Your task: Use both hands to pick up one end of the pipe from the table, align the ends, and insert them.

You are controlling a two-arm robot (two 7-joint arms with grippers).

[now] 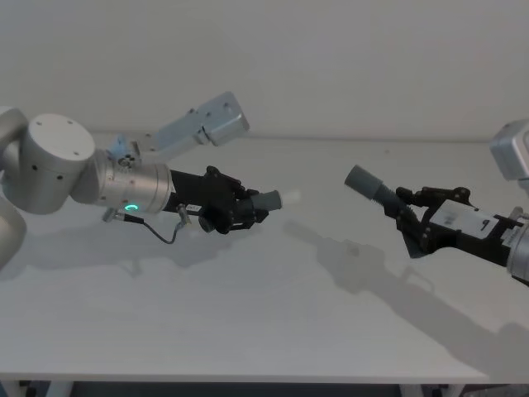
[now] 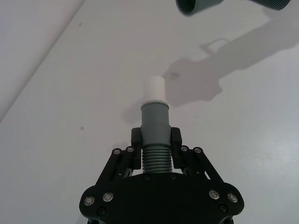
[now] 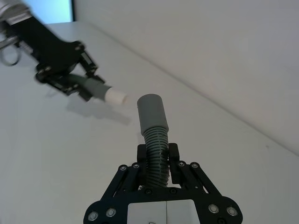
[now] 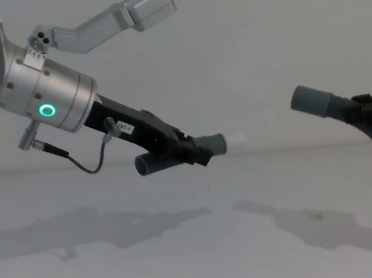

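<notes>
While the head view shows the left gripper (image 1: 252,207) clamped on the white-tipped pipe piece (image 1: 270,201) above the table (image 1: 248,314) and the right gripper (image 1: 407,212) gripping the plain-cuffed piece (image 1: 368,184) to its right, each wrist view shows jaws pinching the ribs, and the chest view shows the pieces well apart, facing.

I see a plain white wall (image 1: 347,58); beside it a pale blue pane (image 3: 51,10), maybe a window.

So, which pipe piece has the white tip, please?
The left gripper's piece; the right gripper's piece ends in a plain grey open cuff.
</notes>
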